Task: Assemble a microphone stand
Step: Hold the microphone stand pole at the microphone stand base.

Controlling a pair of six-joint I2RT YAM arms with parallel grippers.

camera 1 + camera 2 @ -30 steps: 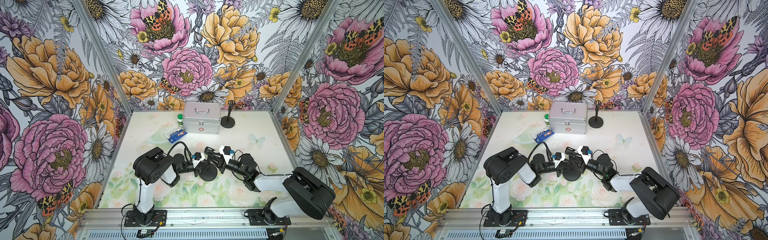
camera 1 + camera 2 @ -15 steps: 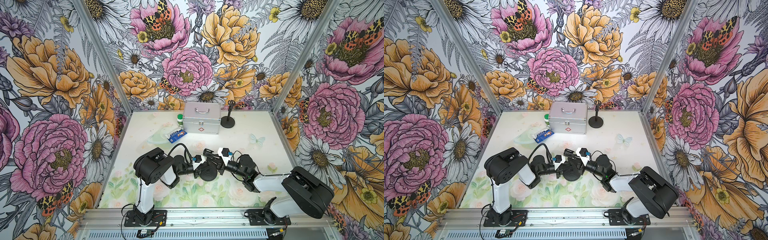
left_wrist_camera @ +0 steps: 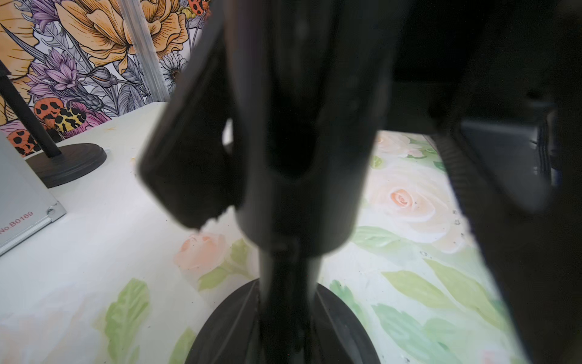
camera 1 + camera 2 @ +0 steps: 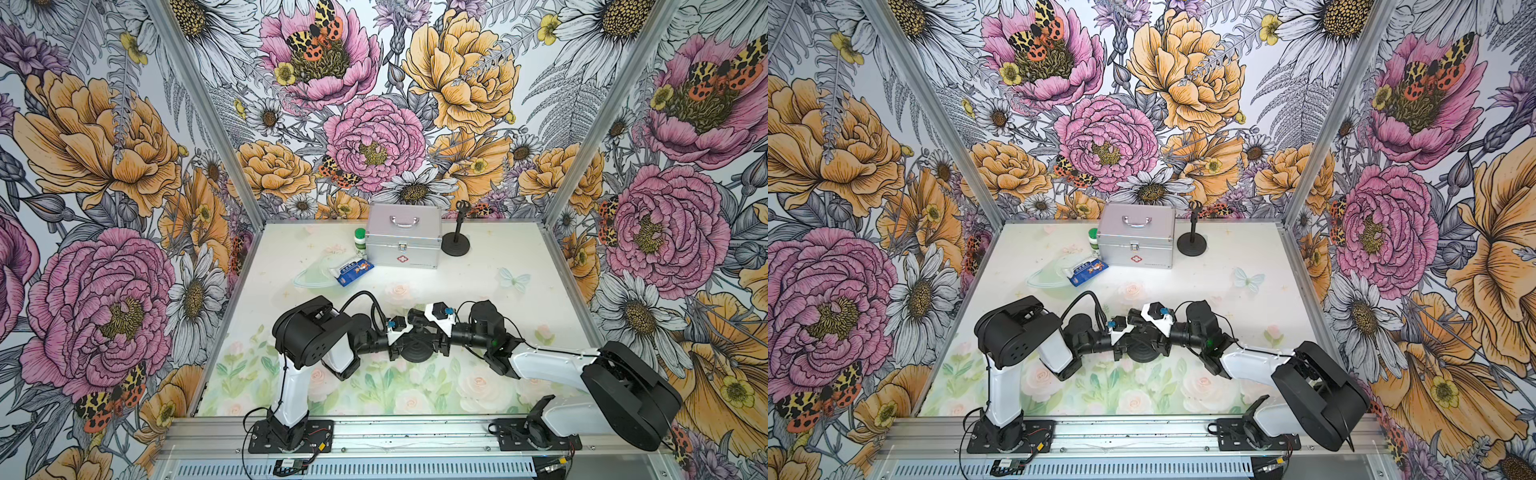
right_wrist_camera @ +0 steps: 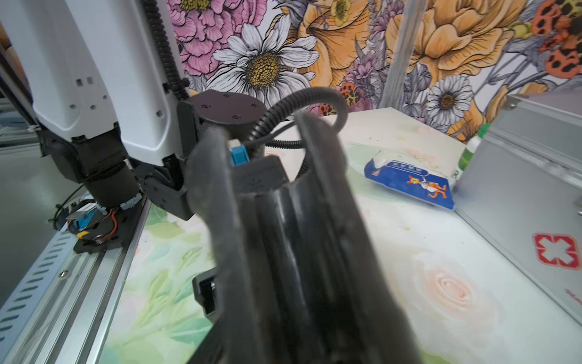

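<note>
Mid-table, black round-based stand upright, left fingers clamped on its pole, right fingers beside it, hold unclear

L jaws shut, R jaws apart

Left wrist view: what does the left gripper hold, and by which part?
The microphone stand, by its upright pole, above the round base; the jaws are shut on it.

Case, wipes and far stand crowd the back; right side open.
</note>
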